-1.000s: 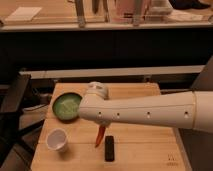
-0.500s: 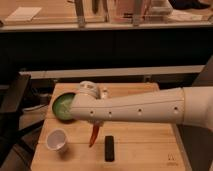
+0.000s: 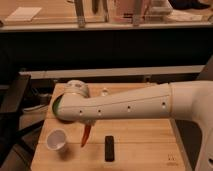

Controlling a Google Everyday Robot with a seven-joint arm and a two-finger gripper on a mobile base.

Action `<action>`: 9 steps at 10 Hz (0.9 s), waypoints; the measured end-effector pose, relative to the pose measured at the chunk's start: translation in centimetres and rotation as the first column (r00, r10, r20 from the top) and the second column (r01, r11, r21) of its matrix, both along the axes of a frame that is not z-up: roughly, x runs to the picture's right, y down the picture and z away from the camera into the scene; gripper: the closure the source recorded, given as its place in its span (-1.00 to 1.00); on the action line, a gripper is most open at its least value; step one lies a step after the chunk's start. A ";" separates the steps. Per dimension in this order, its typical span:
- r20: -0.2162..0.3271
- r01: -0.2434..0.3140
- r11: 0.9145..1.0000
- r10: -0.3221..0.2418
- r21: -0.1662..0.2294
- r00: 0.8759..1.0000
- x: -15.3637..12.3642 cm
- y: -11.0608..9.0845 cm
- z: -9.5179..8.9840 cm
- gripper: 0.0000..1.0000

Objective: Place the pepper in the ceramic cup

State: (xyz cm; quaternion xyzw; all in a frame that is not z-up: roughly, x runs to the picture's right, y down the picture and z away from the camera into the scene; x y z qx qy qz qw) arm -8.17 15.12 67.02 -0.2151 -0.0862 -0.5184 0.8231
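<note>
Camera view: the gripper point(image 3: 89, 123) sits under the far end of the white arm point(image 3: 130, 106), over the left half of the wooden table point(image 3: 145, 145), and is mostly hidden by the arm's casing. It is clenched on the pepper point(image 3: 86, 135), whose top end disappears up under the arm. The rest hangs nearly straight down with the tip leaning a little left, and the tip looks clear of the tabletop.

The pepper is near the ceramic cup point(image 3: 56, 140), to its right and apart from it. The cup stands upright by the table's front left corner. The black bar point(image 3: 109, 148) lies flat near the front edge, right of the pepper and apart from it. The green bowl point(image 3: 56, 106) sits toward the left edge behind the cup and is largely covered by the arm's end.

There is one pepper, one cup, one bowl, one bar.

The pepper is slender and red-orange, narrowing to a point at its lower end.
</note>
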 end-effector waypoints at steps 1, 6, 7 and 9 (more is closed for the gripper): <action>0.002 0.005 1.000 -0.005 0.004 1.000 -0.2 -0.1 -0.1 1.00; 0.023 0.038 0.999 -0.039 0.026 0.999 -2.5 -1.0 -1.8 1.00; 0.030 0.049 0.998 -0.050 0.029 0.998 -3.4 -1.1 -2.1 1.00; 0.034 0.060 0.998 -0.062 0.033 0.998 -4.0 -1.8 -2.9 1.00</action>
